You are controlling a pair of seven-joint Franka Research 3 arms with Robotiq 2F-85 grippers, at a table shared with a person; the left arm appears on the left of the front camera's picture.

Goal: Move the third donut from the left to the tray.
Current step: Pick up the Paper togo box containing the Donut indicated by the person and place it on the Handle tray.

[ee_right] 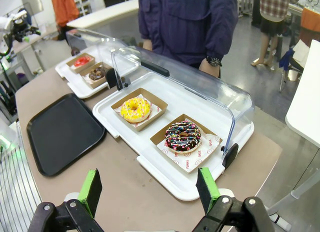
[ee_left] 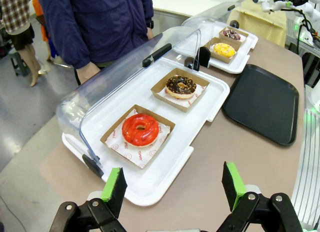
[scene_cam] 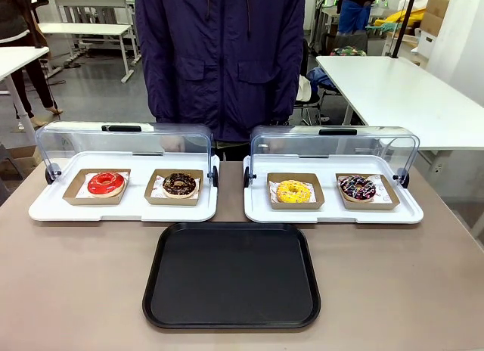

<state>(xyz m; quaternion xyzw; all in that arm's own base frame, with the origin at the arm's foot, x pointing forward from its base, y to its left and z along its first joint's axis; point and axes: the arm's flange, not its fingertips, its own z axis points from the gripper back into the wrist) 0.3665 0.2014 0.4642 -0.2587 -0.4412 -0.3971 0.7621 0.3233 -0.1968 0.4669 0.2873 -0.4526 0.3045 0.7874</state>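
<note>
The third donut from the left [scene_cam: 293,191] has yellow icing with sprinkles and lies in a brown cardboard box on the right white tray; it also appears in the wrist views [ee_right: 135,109] [ee_left: 224,49]. The black tray [scene_cam: 232,274] [ee_right: 62,132] [ee_left: 262,102] lies bare on the table in front of both white trays. My left gripper [ee_left: 172,189] is open, hovering off the near end of the left white tray beside the red donut [ee_left: 140,129]. My right gripper [ee_right: 148,189] is open, above the table near the right white tray's corner.
The left white tray [scene_cam: 121,209] holds the red donut [scene_cam: 106,183] and a chocolate donut [scene_cam: 179,184]; the right white tray [scene_cam: 333,213] also holds a dark sprinkled donut [scene_cam: 357,187]. Both clear lids are swung open toward the person [scene_cam: 219,56] standing at the far edge.
</note>
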